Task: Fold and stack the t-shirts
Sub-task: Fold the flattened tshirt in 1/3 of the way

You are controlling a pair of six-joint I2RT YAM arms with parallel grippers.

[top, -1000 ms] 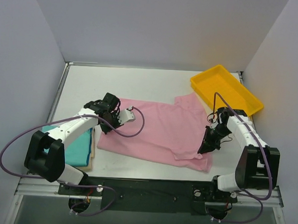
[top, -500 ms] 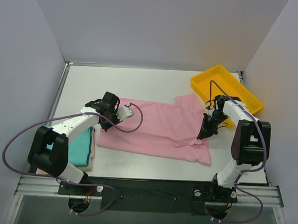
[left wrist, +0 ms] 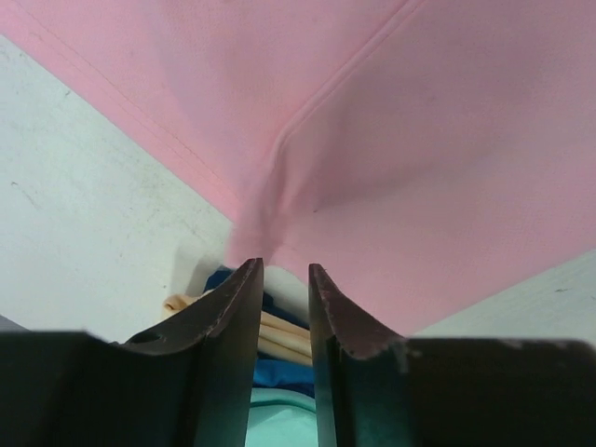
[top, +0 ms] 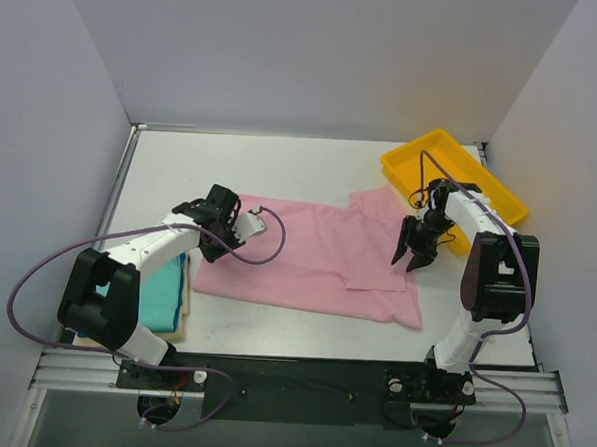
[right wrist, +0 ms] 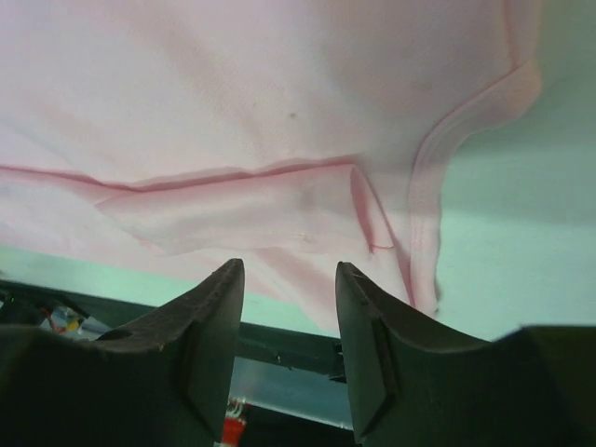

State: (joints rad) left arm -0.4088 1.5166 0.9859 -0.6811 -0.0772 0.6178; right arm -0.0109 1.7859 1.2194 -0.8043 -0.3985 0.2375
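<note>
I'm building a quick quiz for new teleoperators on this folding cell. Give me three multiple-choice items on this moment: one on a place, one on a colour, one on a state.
1. Where is the yellow tray?
A) at the near left edge
B) in the centre, under a shirt
C) at the far right corner of the table

2. What colour is the spread-out t-shirt?
A) teal
B) pink
C) cream

3. What state is the right gripper in?
A) open, holding nothing
B) shut on a sleeve
C) shut on the tray's rim

Answers:
1 C: the top view shows it against the far right side.
2 B: pink cloth covers the middle of the table.
3 A: the right wrist view shows its fingers apart with nothing between them.
</note>
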